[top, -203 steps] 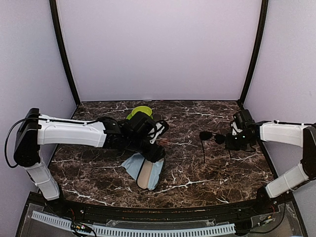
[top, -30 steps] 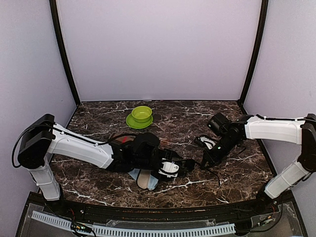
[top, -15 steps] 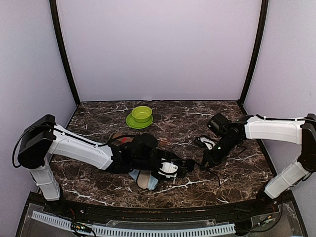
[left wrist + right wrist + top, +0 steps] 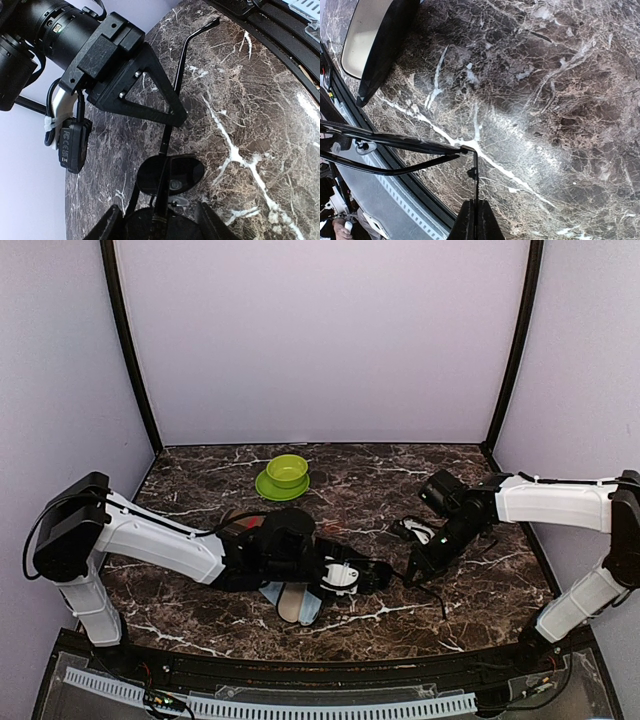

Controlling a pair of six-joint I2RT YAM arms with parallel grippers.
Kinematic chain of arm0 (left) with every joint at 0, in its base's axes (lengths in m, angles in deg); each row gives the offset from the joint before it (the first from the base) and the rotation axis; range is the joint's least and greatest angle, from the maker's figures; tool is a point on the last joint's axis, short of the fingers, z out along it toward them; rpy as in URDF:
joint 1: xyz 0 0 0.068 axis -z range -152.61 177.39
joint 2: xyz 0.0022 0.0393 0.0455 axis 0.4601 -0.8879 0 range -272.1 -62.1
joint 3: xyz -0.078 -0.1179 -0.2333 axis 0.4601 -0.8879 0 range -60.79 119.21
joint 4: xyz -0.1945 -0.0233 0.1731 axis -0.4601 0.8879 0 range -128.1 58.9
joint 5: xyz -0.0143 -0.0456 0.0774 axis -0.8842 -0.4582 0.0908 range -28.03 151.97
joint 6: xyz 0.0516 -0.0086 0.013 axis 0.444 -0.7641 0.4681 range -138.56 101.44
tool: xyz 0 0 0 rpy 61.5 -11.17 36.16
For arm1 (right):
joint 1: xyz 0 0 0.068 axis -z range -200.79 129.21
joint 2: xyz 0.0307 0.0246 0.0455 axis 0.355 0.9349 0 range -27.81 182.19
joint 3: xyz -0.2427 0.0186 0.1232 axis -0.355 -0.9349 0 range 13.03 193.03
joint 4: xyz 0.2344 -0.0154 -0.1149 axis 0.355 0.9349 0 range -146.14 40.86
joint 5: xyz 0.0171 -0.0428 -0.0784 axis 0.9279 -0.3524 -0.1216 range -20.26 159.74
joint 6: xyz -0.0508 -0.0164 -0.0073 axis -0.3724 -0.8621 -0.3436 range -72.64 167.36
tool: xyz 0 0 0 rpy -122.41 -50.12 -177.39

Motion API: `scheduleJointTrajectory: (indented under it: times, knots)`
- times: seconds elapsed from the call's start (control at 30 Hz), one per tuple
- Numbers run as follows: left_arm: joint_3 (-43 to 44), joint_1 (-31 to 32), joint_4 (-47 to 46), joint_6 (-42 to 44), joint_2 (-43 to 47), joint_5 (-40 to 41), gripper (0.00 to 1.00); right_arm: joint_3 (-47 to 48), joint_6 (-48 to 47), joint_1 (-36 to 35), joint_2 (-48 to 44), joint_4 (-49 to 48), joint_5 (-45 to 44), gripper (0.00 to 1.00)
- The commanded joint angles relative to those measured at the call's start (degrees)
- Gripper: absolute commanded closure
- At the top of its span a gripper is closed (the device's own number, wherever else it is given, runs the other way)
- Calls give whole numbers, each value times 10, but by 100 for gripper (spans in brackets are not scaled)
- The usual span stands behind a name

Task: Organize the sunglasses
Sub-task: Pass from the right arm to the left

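the left gripper (image 4: 159,224) is clenched on the black wire sunglasses (image 4: 170,175). Its two fingers (image 4: 112,222) press either side of one dark lens, which fills the gap between them. the second lens sits just ahead of those fingertips, above the marble table (image 4: 480,592). from there one thin temple (image 4: 182,60) runs straight out ahead of the left gripper.

the right gripper (image 4: 475,220) is pinched tight on that same thin wire temple, jaws together with only the wire between them. in the right wrist view that wire rises straight from the fingertips to the hinge. the frame front then stretches off to the left of the right gripper. so the pair hangs between the two grippers, which face each other close together near the middle of the table.

an open case (image 4: 297,603) with a pale beige lining lies just in front of and beneath the left wrist, on a blue cloth (image 4: 267,592). reddish-brown sunglasses (image 4: 238,524) show partly beside the left forearm, on the far side of it. a green bowl (image 4: 287,470) stands on a green plate (image 4: 268,487), well beyond both grippers toward the back wall.
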Motion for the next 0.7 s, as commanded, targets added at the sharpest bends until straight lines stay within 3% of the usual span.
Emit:
scheduleJointTrajectory:
  times: [0.0,0.27,0.67]
  knots:
    - [-18,2,25,-4,23,-17,57,10,-4,3,2,-4,-24,96]
    - [-34,2,16,-15,30,-14,61,12,-4,2,4,-4,-27,85]
    - [-43,2,-16,-57,31,-7,66,12,13,11,-17,-15,-42,78]
